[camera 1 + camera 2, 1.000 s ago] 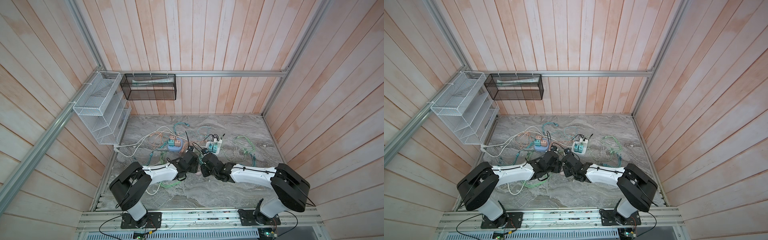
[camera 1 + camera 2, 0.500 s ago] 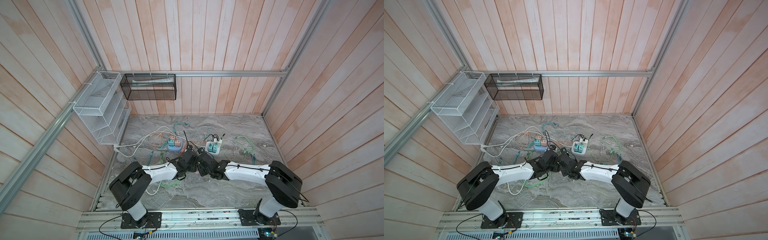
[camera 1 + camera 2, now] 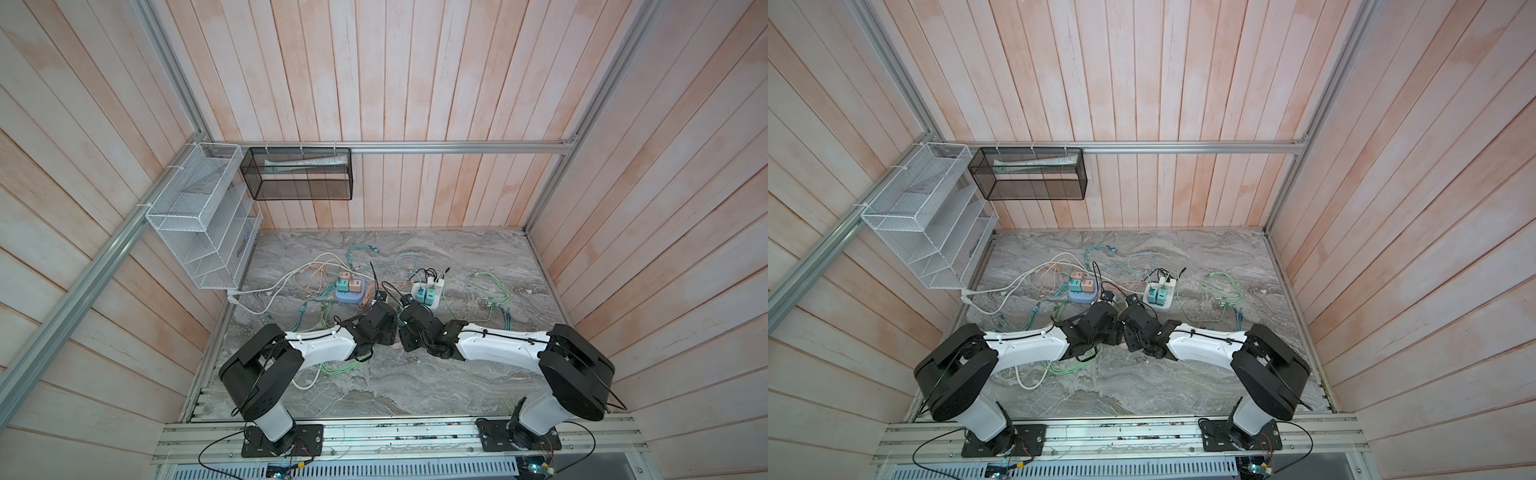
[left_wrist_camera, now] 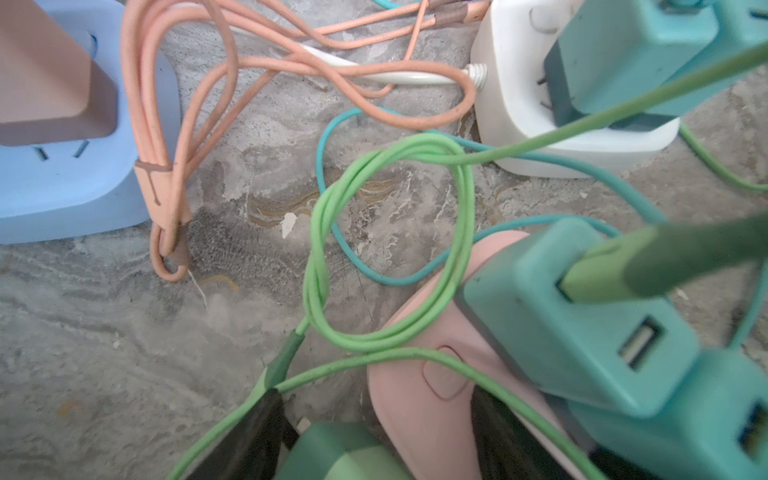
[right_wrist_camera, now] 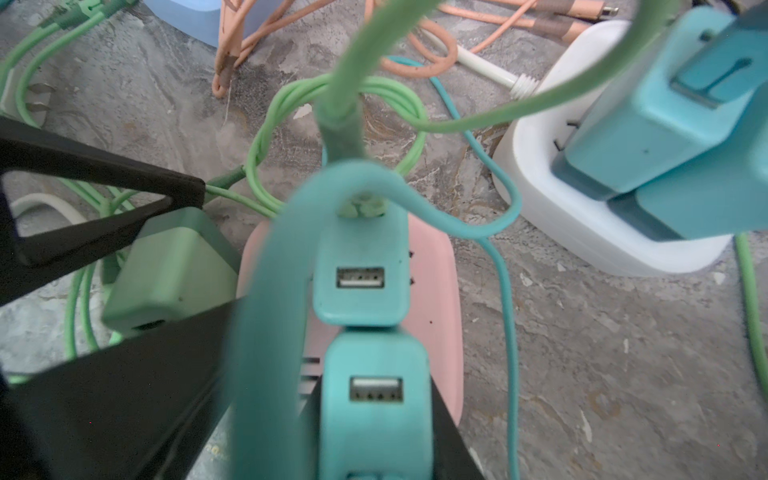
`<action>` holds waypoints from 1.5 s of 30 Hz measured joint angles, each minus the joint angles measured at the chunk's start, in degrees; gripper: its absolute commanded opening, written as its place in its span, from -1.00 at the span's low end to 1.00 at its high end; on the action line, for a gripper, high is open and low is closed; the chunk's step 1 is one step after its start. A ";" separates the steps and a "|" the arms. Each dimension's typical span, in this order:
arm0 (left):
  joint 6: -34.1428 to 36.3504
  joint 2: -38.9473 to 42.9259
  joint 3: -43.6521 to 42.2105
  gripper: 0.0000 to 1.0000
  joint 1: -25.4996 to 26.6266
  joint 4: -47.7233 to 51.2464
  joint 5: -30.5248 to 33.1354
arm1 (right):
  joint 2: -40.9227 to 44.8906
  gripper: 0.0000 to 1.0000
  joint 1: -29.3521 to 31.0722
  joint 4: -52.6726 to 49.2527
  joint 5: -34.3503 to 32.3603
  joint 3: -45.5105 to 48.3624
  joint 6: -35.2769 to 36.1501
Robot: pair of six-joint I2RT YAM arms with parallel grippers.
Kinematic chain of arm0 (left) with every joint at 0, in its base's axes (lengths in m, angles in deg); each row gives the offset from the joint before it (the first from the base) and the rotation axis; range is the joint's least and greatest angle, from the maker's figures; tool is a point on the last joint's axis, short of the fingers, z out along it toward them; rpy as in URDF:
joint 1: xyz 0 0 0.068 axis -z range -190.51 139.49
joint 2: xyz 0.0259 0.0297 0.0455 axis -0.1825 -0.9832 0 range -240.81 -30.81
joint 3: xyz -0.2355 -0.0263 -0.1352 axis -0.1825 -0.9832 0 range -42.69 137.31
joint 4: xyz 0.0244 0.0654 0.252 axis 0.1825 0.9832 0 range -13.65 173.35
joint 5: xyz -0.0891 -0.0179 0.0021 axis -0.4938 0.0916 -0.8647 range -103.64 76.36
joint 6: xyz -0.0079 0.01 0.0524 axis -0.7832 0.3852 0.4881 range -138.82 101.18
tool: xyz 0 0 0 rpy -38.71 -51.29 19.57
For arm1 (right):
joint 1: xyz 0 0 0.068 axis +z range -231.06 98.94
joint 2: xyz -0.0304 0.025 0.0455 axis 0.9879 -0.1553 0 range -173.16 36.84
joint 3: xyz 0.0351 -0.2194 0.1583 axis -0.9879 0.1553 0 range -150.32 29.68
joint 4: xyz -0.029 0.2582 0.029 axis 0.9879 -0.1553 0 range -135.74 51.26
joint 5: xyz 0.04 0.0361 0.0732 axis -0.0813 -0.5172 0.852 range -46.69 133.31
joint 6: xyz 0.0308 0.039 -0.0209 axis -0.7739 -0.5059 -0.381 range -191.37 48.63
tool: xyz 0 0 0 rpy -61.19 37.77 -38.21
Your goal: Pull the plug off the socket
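Teal plug (image 5: 376, 365) in right pincer (image 5: 365, 415), pink socket (image 5: 436, 291)

Teal plug (image 5: 374, 415) cut off at the right wrist view's edge; teal cable (image 5: 270, 311) blurred.

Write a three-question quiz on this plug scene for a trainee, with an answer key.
1. True or false: a light green cable lies looped on the marble table.
2. Pick one: the right end effector is shut on A) a screwdriver, B) a teal plug, C) a roll of tape.
3. Name the colour of the socket under that plug.
Key: 1 true; 2 B; 3 pink.
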 measured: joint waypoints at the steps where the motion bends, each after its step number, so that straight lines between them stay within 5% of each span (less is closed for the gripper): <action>1: -0.02 -0.02 0.00 0.45 0.02 -0.13 -0.02 | 0.09 -1.00 -0.02 -0.07 0.11 0.02 0.02; 19: -0.44 -0.22 -0.07 0.45 0.13 -0.37 0.42 | -0.35 -1.00 1.01 -2.16 -2.49 -1.51 1.49; 35: 1.09 0.46 -0.87 0.49 0.92 -0.96 -0.24 | 12.87 -1.00 -2.49 5.22 -1.66 11.65 -1.88; 45: 2.43 1.86 -2.23 0.52 1.20 -1.14 -2.45 | 20.76 -1.00 -11.45 7.19 3.96 22.84 -4.39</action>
